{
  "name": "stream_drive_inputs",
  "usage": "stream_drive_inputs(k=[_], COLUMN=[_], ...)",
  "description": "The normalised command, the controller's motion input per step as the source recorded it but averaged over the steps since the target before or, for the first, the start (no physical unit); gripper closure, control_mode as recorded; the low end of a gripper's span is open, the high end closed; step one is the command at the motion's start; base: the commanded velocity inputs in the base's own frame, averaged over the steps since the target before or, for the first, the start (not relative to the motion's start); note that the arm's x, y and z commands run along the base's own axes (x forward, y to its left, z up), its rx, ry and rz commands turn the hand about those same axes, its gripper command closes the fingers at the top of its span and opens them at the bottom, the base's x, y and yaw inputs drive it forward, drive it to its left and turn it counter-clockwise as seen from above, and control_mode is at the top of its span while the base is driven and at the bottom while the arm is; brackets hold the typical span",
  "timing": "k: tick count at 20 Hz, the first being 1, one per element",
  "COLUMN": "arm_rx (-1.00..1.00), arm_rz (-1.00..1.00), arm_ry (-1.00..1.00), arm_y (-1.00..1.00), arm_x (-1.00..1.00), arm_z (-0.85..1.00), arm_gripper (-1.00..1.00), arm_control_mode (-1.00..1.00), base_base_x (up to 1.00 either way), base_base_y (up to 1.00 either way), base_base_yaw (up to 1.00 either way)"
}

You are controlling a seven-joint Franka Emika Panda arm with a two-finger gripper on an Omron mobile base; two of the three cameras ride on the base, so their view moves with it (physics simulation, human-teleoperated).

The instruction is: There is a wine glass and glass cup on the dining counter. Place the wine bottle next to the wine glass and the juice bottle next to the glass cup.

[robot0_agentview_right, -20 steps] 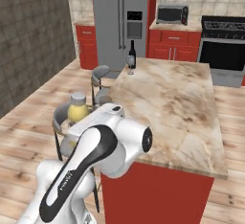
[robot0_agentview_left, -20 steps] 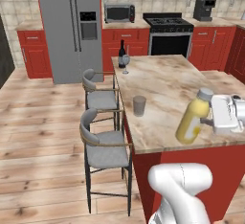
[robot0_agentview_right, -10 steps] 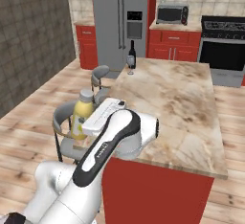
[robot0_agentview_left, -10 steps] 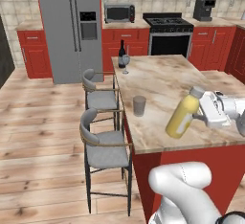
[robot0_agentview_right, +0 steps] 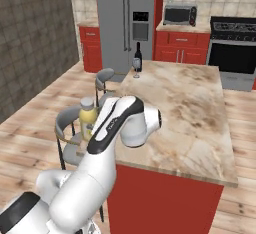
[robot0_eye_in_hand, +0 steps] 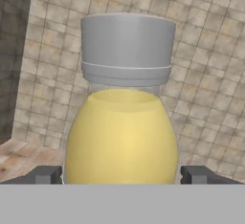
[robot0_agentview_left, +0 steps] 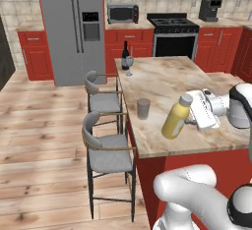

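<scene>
Hand view: claw gripping juice bottle. Bottle hanging tilted at 4 o'clock of glass cup; level it upright before setting on worktop.

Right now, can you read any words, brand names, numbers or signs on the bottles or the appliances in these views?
None can be read.
Rounded yellow plastic juice bottle in the tool: no print shows on it.
Dark glass wine bottle with a pale label: too small and blurred to read.
Black microwave and grey fridge dispenser panel: no legible text.
</scene>
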Motion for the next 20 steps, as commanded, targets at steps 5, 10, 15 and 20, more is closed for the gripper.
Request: stream_drive_inputs(k=[5,10,15,20], arm_rx=[-0.15,-0.06,0.01,0.07], arm_rz=[0.00,0.00,0.00,0.00], arm_ry=[-0.07,0.04,0.18,0.12], arm_y=[0.13,0.16,0.06,0.00], arm_x=[0.44,0.45,0.35,0.20], arm_z=[-0.16,-0.17,-0.20,-0.27], arm_gripper=[1.00,1.00,1.00,1.00], arm_control_mode=[-1.00,-1.00,-1.00,-1.00], base_base_x=[0.00,0.00,0.00,0.00], base_base_y=[0.00,0.00,0.00,0.00], base_base_yaw=[0.00,0.00,0.00,0.00])
